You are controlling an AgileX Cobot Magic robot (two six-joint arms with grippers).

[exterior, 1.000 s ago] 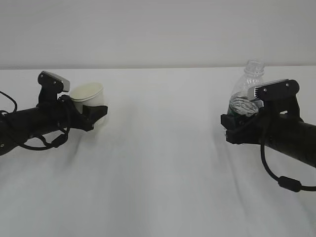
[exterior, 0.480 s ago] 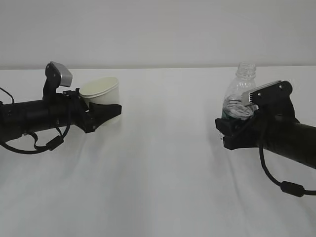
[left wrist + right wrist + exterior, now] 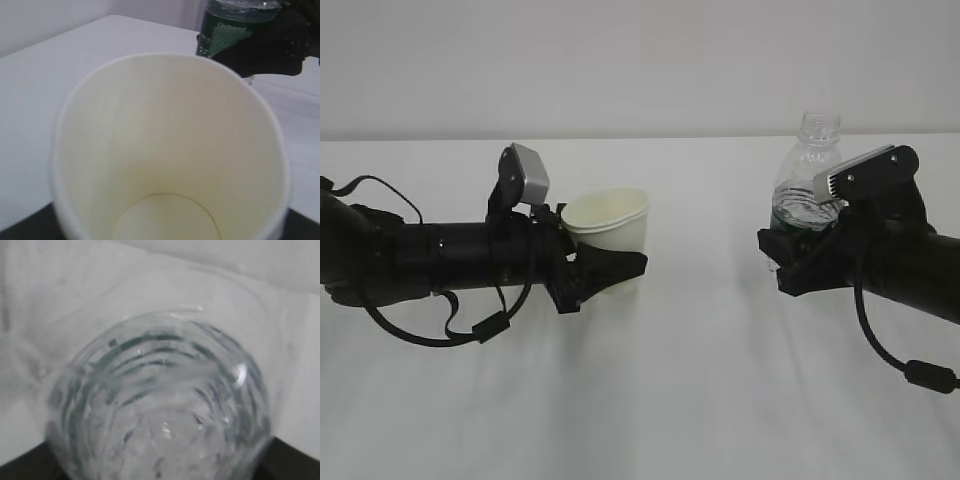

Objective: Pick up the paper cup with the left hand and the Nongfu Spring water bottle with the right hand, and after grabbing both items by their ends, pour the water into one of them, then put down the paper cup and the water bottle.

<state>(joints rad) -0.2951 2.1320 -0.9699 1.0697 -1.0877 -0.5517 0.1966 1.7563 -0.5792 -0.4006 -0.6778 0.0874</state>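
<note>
The cream-white paper cup (image 3: 610, 224) is off the table and nearly upright, and my left gripper (image 3: 616, 268) is shut round its lower end. It fills the left wrist view, where the paper cup (image 3: 170, 150) shows a bare, dry bottom. My right gripper (image 3: 784, 262) is shut on the lower end of the Nongfu Spring water bottle (image 3: 807, 170), which stands upright, uncapped, with its green label just above the jaws. The bottle (image 3: 165, 400) fills the right wrist view, seen down its ribbed body. I cannot make out the water for certain. A gap separates cup and bottle.
A white cloth covers the table (image 3: 700, 400), with a pale wall behind it. The left wrist view looks past the cup's rim to the bottle's green label (image 3: 225, 35) and the black right gripper (image 3: 272, 47). Black cables hang under both arms.
My left arm has carried the cup well to the right, toward the middle. The right arm has shifted the bottle slightly left and up, keeping it upright.
</note>
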